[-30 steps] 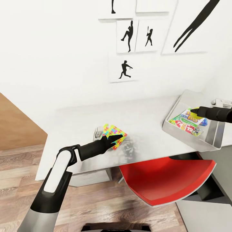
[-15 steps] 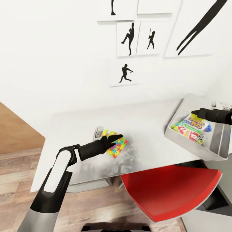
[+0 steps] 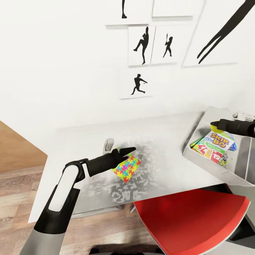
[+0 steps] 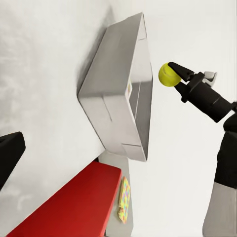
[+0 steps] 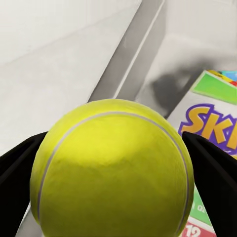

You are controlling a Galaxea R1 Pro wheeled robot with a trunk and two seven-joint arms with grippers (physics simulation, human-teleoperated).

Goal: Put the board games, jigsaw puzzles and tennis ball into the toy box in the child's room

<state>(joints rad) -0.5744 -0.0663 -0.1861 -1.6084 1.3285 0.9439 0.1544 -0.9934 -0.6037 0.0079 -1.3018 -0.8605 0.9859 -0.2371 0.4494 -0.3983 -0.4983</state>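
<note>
At the left of the head view, the black left gripper (image 3: pixel 128 150) hovers over the pale grey table top (image 3: pixel 81 141), its fingers slightly parted and holding nothing. Just under its tip lies a thin multicoloured jigsaw puzzle sheet (image 3: pixel 126 168), flat on the table. It looks light and bendy, with little edge to catch, so I judge it best taken by a corner or by a rim slid past the table edge. A small pale object (image 3: pixel 108 145) behind the gripper is too unclear to name. Whether a second sheet lies below this one cannot be told.

Lower right, a glossy red curved chair seat (image 3: pixel 191 223) hides the table's underside.

Further right, the light grey flared toy box (image 3: pixel 198 122) holds a flat yellow-green-red "Skip-Bo" board game box (image 3: pixel 214 146); the bin's far end is cut off. Over it the black right gripper (image 4: pixel 174 73) pinches the small yellow-green tennis ball (image 5: pixel 111 170) at its middle. The ball seems light, springy and likely to roll or bounce when released.
</note>
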